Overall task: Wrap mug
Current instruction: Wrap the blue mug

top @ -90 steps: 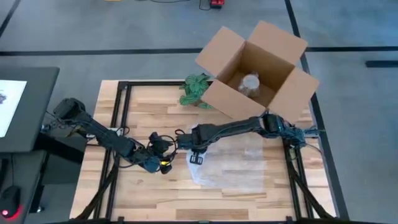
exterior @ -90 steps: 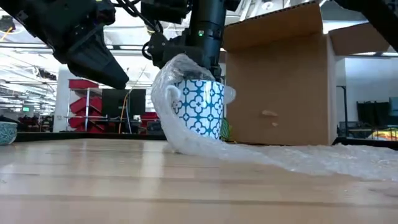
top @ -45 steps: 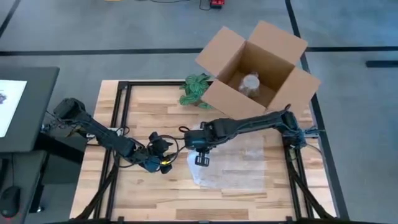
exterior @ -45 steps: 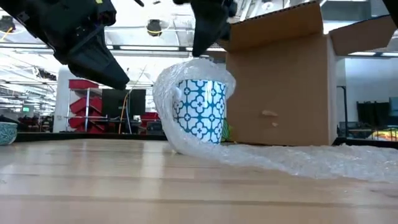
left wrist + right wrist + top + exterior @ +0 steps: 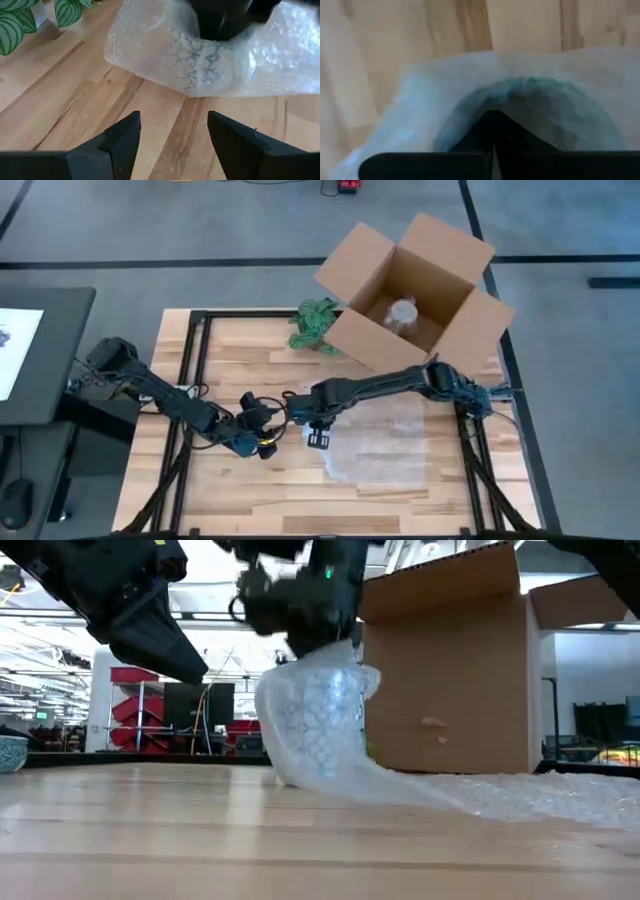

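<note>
The mug [image 5: 312, 730] stands upright on the table, fully covered by clear bubble wrap [image 5: 385, 442]; its blue pattern shows faintly through the wrap [image 5: 200, 62] in the left wrist view. The rest of the sheet trails flat over the table toward the right [image 5: 520, 795]. My right gripper [image 5: 318, 640] is directly above the mug, shut on the wrap. My left gripper [image 5: 172, 122] stands open just left of the mug, low over the wood, with nothing between its fingers. My right gripper pinches the bubble wrap where it bunches over the mug's top [image 5: 330, 652], its fingers pointing down from above. The wrap hangs from the fingers down over the mug's near side, and its far part lies on the table. One layer or several, I cannot tell.
An open cardboard box [image 5: 415, 285] with a wrapped object inside stands at the far right. A potted plant [image 5: 315, 323] sits beside it. A bowl [image 5: 10, 752] shows at the far left of the low view. Bare wood lies near the front edge.
My right gripper rose above the mug, then came down again, drawing the bubble wrap over the mug's top and down its near side. The blue pattern that faced the low view is now covered. The mug stayed in place.
</note>
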Motion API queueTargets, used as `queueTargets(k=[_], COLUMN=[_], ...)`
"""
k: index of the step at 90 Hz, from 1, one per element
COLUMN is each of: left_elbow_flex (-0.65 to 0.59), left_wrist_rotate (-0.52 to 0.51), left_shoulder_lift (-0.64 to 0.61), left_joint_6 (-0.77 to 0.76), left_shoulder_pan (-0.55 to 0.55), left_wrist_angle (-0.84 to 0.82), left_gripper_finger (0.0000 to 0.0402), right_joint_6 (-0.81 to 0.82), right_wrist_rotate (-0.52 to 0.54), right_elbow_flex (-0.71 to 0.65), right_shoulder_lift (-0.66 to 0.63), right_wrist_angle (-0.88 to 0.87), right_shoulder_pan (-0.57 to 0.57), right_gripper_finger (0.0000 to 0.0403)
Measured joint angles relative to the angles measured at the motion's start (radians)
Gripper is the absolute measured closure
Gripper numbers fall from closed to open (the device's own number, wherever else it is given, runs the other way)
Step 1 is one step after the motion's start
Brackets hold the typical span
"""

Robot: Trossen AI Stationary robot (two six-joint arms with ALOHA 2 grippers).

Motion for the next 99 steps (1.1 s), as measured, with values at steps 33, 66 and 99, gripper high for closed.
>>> queueTargets(k=[33, 66, 99], left_elbow_flex=[0.000, 0.000, 0.000], left_wrist_rotate=[0.000, 0.000, 0.000], left_shoulder_lift=[0.000, -0.001, -0.001], left_joint_6=[-0.002, -0.006, -0.008], left_shoulder_pan=[-0.001, -0.001, -0.001], left_wrist_angle=[-0.001, -0.002, -0.002], left_gripper_finger=[0.0189, 0.0189, 0.0189], right_joint_6=[-0.016, -0.044, -0.045], right_wrist_rotate=[0.002, 0.073, 0.246], right_elbow_flex=[-0.003, -0.002, -0.005], right_shoulder_lift=[-0.066, -0.233, -0.287], right_wrist_angle=[-0.009, -0.046, -0.260], right_shoulder_pan=[0.030, 0.152, 0.301], right_gripper_finger=[0.0403, 0.0403, 0.0403])
